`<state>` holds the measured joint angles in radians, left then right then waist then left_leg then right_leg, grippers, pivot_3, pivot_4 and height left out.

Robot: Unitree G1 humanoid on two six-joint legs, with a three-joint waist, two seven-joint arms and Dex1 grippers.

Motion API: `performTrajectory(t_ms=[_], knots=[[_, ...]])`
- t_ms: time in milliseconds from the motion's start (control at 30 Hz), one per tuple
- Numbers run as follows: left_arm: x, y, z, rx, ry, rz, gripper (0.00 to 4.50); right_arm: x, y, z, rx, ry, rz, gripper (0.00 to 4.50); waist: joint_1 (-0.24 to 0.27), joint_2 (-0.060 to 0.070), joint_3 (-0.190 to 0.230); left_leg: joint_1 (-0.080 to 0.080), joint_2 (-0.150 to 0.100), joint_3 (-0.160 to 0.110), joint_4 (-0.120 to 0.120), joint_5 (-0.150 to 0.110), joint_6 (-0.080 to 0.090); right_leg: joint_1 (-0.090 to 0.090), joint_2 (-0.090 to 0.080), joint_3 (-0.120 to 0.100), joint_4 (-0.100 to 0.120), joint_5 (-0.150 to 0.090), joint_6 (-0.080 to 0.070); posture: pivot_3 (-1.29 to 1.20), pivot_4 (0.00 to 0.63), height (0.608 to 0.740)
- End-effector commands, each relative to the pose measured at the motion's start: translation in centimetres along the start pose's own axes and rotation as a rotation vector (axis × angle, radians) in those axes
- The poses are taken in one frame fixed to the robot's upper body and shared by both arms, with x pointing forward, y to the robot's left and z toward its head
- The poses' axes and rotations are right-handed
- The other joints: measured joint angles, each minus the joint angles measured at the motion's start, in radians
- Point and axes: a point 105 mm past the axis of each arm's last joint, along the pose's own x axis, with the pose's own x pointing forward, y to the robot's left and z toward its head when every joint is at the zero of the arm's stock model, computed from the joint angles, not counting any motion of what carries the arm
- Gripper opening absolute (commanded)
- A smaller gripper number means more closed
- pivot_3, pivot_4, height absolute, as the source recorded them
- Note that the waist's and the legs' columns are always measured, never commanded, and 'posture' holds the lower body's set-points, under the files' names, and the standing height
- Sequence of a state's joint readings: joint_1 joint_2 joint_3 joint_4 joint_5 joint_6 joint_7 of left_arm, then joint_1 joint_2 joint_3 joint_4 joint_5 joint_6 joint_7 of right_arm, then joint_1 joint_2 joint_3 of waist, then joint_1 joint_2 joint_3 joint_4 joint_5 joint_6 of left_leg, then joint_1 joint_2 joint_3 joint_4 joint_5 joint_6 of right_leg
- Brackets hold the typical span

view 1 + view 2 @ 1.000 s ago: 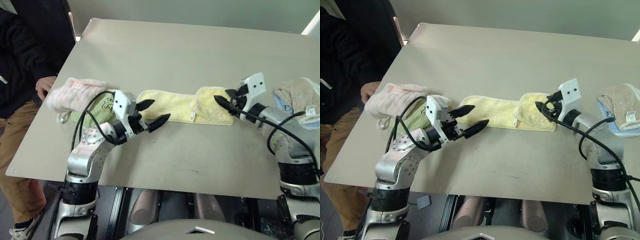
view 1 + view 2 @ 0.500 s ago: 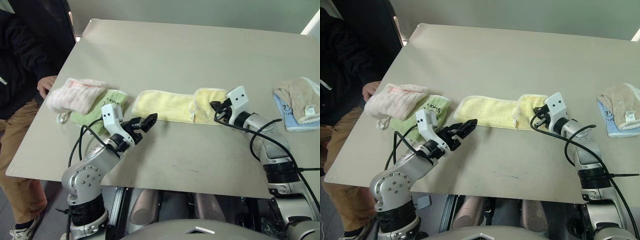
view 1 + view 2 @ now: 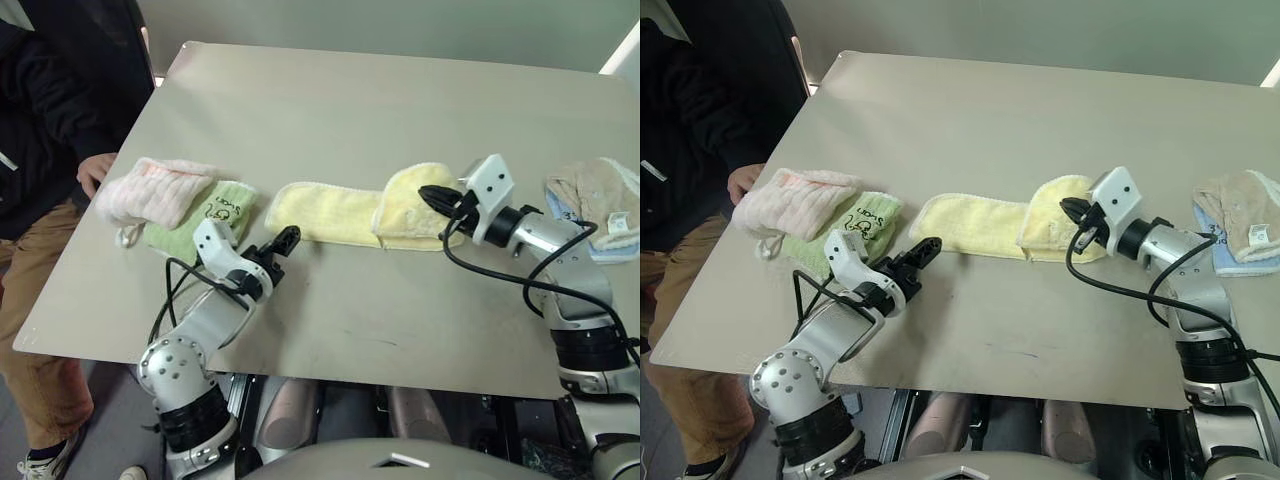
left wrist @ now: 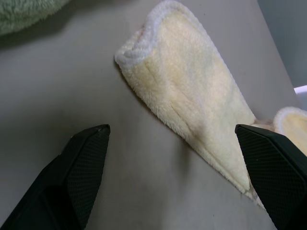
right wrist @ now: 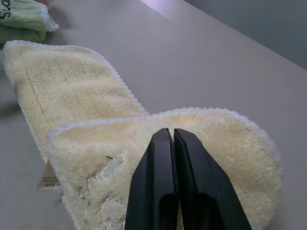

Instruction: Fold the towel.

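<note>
Towel: pale yellow towel (image 3: 335,211) lies near the middle of the table (image 3: 330,110), folded into a long strip with a lighter hem; its right end is lifted and curled back over the strip.
Towel tag: a small white tag with dark print shows under the raised flap in the right wrist view; the print is too small to read.
Right gripper: right gripper (image 3: 432,196) has its 2 black fingers pressed together, pinching the raised right end of the towel just above the table; the right wrist view shows the closed fingertips (image 5: 163,143) against the flap's white-edged hem.
Left gripper: left gripper (image 3: 285,240) has its fingers spread wide and holds nothing; it hangs low over the bare table just in front of the towel's left end, apart from it.
Change, towel: 1 second ago the right end lay flat, doubled over on the strip; now it stands up off the table in the closed fingers.
Change, right gripper: its fingers were apart over that end 1 second ago and are now closed on it, and it sits higher.
Change, left gripper: it has dropped lower, drawn back toward the near edge and rolled over.
Green towel: green towel (image 3: 198,222) lies left of the yellow one, with black handwriting that seems to read "Swan" beside a small drawing.
Pink towel: fluffy pink towel (image 3: 152,190) rests partly on the green one.
Right-edge cloths: beige cloth (image 3: 1240,208) on a blue one near the table's right edge.
Person: a person in dark top and tan trousers stands at the table's left, hand (image 3: 92,171) by the pink towel.
</note>
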<state>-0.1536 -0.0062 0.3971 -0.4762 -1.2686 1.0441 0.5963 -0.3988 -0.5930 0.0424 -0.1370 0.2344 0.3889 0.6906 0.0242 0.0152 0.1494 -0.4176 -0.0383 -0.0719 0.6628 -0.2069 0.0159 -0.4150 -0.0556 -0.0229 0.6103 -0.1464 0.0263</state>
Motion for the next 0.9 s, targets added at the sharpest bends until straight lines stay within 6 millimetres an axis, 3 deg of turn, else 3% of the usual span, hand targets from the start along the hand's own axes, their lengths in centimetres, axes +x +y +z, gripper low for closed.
performTrajectory(t_ms=[33,133,233,400,567,800,900], knots=[[0.5,-0.5,0.4,-0.021,-0.013,-0.016,4.5,-0.2,-1.2,-0.3,-0.034,0.024,-0.058,0.16,0.001,0.0,0.0,0.0,0.0,0.0,0.0,0.0,0.0,0.0,0.0,0.0,0.0,0.0,0.0,0.0,0.15,0.739],[0.8,-0.9,0.5,-0.022,-0.013,-0.031,4.5,0.2,-1.7,-2.0,-0.018,0.088,-0.094,0.16,0.004,0.0,0.0,0.001,0.0,-0.001,0.0,-0.002,-0.002,0.002,0.0,0.0,0.0,0.0,0.0,0.0,0.15,0.739],[1.1,-1.1,0.7,-0.014,-0.011,-0.039,4.5,0.5,-1.2,-2.7,-0.007,0.098,-0.08,0.71,0.003,0.0,0.0,0.002,0.0,-0.001,0.0,-0.003,-0.001,0.002,0.0,0.0,0.0,0.0,0.0,0.0,0.15,0.739],[1.4,-1.4,1.0,-0.016,-0.017,-0.047,4.5,0.4,-1.0,-2.7,0.001,0.086,-0.08,2.43,0.004,0.0,0.0,0.002,0.0,-0.001,-0.001,-0.003,-0.002,0.002,0.0,0.0,0.0,0.0,0.0,0.0,0.15,0.739],[2.0,-1.9,1.3,-0.034,-0.023,-0.059,4.5,-0.1,-1.6,-1.0,0.003,-0.006,-0.143,4.12,0.004,0.0,0.001,0.001,0.0,-0.001,-0.001,-0.004,-0.003,0.002,0.0,0.0,-0.001,-0.001,-0.001,0.0,0.15,0.739],[3.4,-2.6,1.4,-0.098,-0.008,-0.077,4.5,-1.4,-2.2,2.1,0.023,-0.143,-0.17,4.12,0.005,0.0,0.002,0.0,0.0,-0.001,-0.001,-0.004,-0.003,0.002,0.0,0.0,-0.001,-0.002,0.0,0.0,0.15,0.739],[4.0,-2.7,1.2,-0.139,0.005,-0.068,3.92,-1.9,-2.6,3.4,0.027,-0.194,-0.192,4.17,0.005,0.0,0.002,0.0,0.0,-0.001,-0.001,-0.003,-0.004,0.002,0.0,0.0,-0.001,-0.002,0.001,0.0,0.15,0.739]])
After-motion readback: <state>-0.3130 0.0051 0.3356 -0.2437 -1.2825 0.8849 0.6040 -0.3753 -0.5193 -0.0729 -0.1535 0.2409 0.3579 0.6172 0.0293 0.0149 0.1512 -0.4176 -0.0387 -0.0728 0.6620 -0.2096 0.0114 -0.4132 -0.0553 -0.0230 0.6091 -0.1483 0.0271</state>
